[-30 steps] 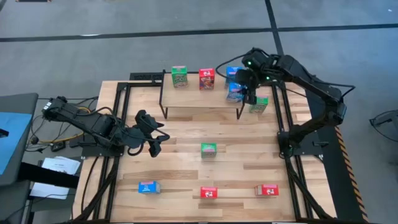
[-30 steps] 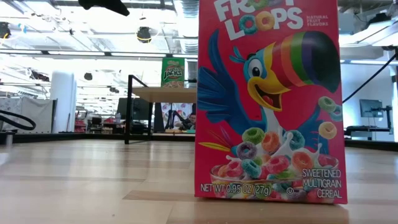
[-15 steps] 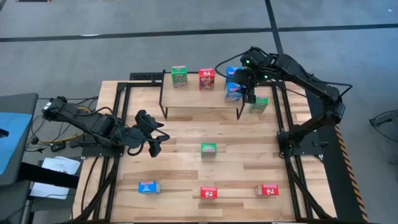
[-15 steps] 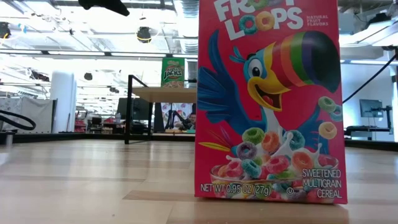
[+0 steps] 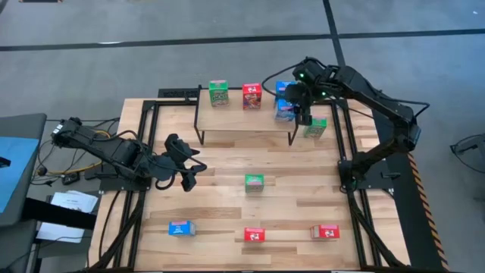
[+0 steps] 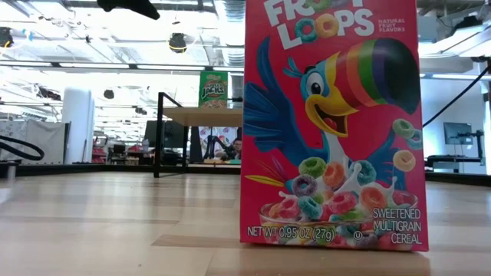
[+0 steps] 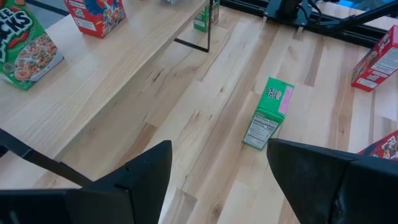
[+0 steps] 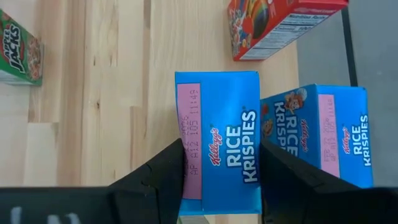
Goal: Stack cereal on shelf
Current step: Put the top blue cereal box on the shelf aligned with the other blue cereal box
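Note:
The light-wood shelf (image 5: 242, 121) stands at the table's far side. On it stand a green cereal box (image 5: 218, 92), a red one (image 5: 251, 95) and a blue one (image 5: 284, 89). My right gripper (image 5: 292, 112) is over the shelf's right end, shut on another blue box (image 8: 221, 149) beside the standing blue one (image 8: 317, 134). My left gripper (image 5: 188, 176) hangs open over the table's left part, holding nothing; a green box (image 7: 268, 113) stands on the table ahead of it. My right gripper pinches the blue box between its two fingers (image 8: 158, 177), one on each broad face, at the end of the narrow printed panel (image 8: 217, 186) nearest the wrist. The fingers slant down from above. I cannot tell whether the box's lower end touches the shelf board (image 8: 112, 74).
A green box (image 5: 315, 127) stands on the table just right of the shelf. Near the front edge stand a blue box (image 5: 181, 227) and two red ones (image 5: 255, 235) (image 5: 327, 232); a red box (image 6: 330, 123) fills the low view.

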Controlling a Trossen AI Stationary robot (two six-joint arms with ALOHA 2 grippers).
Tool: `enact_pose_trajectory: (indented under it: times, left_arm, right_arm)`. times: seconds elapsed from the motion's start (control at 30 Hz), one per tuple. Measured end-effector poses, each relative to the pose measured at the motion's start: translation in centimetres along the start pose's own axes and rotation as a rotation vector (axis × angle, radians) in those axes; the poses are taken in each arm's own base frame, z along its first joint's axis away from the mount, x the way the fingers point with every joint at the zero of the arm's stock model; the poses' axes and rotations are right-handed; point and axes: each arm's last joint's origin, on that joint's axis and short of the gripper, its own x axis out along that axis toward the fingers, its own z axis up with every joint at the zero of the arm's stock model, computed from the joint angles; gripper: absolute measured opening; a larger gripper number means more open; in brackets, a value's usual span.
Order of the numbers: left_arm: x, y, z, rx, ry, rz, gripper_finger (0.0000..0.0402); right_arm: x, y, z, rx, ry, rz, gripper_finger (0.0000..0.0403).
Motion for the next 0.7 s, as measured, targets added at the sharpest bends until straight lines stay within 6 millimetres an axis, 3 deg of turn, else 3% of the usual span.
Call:
enact_pose_trajectory:
  times: [0.3,0.7]
  left_arm:
    - [-0.05,-0.40,-0.31,0.000,0.097,-0.147,0.0252]
    - [-0.07,-0.49,-0.37,0.001,0.115,-0.176,0.0252]
  right_arm:
    - [0.00,0.00,0.00,0.000,0.000,-0.001,0.0205]
    - [0.00,-0.01,-0.01,0.011,0.002,-0.003,0.0205]
